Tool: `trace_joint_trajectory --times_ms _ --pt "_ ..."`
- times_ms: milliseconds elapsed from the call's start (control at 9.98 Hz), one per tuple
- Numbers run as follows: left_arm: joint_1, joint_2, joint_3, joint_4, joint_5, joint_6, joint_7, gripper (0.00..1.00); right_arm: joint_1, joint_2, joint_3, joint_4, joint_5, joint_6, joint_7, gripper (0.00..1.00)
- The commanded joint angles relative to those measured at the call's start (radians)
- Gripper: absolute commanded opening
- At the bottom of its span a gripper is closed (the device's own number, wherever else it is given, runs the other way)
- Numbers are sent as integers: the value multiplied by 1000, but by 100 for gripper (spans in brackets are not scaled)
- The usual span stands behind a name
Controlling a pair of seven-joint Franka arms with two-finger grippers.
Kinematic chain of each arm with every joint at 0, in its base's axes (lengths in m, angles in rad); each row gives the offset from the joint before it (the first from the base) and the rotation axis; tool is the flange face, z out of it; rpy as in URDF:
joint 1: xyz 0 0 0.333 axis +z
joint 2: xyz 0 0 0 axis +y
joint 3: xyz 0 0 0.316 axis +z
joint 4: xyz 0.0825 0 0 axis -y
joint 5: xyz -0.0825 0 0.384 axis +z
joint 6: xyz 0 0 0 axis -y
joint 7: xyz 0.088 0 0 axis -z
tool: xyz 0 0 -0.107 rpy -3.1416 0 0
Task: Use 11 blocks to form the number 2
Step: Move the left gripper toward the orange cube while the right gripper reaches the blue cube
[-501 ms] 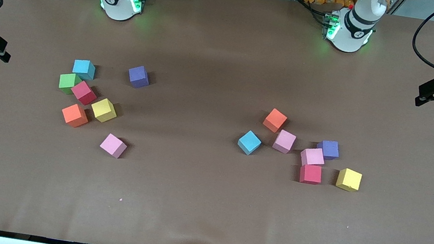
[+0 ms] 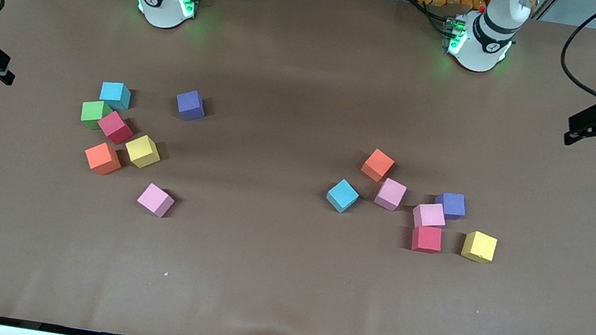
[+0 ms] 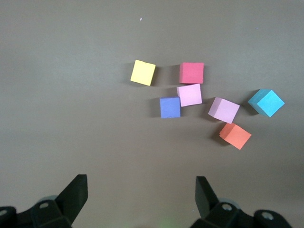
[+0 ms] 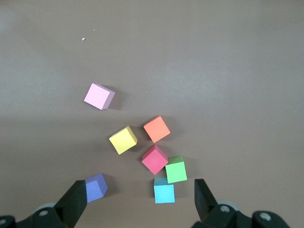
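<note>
Nothing placed yet; blocks [image 2: 116, 127] are lying in two loose clusters, one toward each arm's end of the table, digit not started. Right gripper [image 4: 137, 202] is hanging with fingers [image 4: 76, 197] wide and empty, its cluster ahead of the fingertips, green cube [image 4: 175, 169] among them. Left gripper [image 3: 141, 197] is hanging likewise, fingers wide, seven cubes ahead. Advice: start with an outlying cube, square the jaws to its faces, skip green.

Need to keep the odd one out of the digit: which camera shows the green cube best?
Right wrist view: green cube is large, between the red and blue ones. Front view shows it smaller, partly overlapped by red. Left wrist view misses it.
</note>
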Motion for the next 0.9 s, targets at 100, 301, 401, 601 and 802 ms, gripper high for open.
trace_joint_trajectory --times_ms 100,301,401,601,802 --pt "-4 13 -47 -11 -7 7 -17 100 -4 7 2 16 -12 -14 2 100" --pt "-11 37 -56 -14 -4 7 -10 100 -5 7 2 13 -12 -11 1 100" --pt "-20 48 -58 -24 -15 7 -15 100 -4 9 2 10 -12 -10 2 100" --pt "-20 45 -102 -110 -39 80 -15 100 -1 10 2 10 -12 -14 1 100" --pt "-36 42 -151 -238 -75 192 -21 100 5 9 4 11 -12 -14 1 100"
